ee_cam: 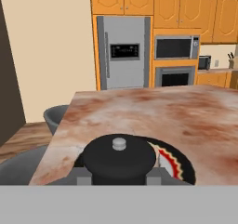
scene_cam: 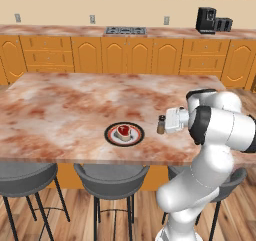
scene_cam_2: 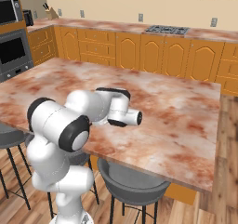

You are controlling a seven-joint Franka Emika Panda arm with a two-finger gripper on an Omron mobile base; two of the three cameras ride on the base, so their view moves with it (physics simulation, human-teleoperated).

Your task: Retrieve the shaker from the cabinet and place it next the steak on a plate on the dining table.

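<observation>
Gripper [scene_cam: 163, 125] — clamped on shaker [scene_cam: 161, 124]

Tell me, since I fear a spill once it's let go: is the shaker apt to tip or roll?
The shaker looks slim and upright, so a nudge would probably tip it. Being cylindrical, it would likely roll on the smooth dining table, maybe toward the plate. The tool grips its side, suggesting it is stiff.

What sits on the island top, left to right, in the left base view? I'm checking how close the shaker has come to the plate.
plate with the steak on it → shaker → gripper, shut on the shaker.
</observation>
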